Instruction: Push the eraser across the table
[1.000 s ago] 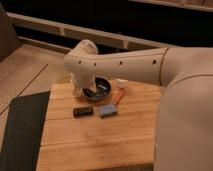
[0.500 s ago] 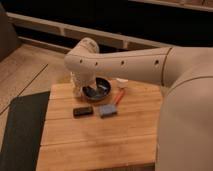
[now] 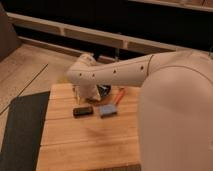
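The eraser (image 3: 82, 111), a small black flat block, lies on the light bamboo table (image 3: 75, 145) left of centre. My white arm reaches from the right across the table's far part. Its wrist bends down just behind the eraser, and the gripper (image 3: 86, 98) sits at the end of it, well above and behind the eraser. It does not touch the eraser.
A blue-grey square pad (image 3: 107, 110) lies just right of the eraser. An orange-handled tool (image 3: 119, 96) and a dark bowl (image 3: 104, 91), partly hidden by the arm, lie behind it. A dark grey floor mat (image 3: 20, 130) lies left of the table.
The arm's wrist has moved down and toward the eraser, covering more of the bowl. The eraser, pad and tool have not moved.
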{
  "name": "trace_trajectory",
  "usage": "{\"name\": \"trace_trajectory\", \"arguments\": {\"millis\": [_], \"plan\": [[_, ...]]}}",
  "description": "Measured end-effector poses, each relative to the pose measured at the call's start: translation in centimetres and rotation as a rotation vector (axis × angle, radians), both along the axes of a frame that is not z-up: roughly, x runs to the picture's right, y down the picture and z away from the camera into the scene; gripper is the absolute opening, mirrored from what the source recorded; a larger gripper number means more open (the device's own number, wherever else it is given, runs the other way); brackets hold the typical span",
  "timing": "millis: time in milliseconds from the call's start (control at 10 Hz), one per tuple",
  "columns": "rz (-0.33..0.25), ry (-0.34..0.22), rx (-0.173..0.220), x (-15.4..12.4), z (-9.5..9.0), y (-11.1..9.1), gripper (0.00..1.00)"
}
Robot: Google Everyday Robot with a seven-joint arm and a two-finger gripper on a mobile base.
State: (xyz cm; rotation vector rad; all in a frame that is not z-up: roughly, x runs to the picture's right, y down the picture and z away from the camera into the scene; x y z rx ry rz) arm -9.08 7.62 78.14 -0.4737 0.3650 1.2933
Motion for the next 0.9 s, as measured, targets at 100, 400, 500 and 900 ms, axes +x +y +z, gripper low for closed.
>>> {"name": "trace_trajectory", "arguments": {"millis": [100,400,500,900], "plan": [[0.001,-0.012,-0.03,-0.8,1.2,1.1,0.65],[0.032,-0.087,-0.087,-3.7,4.3,2.6,0.65],[0.034,-0.09,-0.089,-3.9,4.3,2.6,0.65],[0.018,-0.09,-0.088,-3.8,4.1,2.6,0.65]]}}
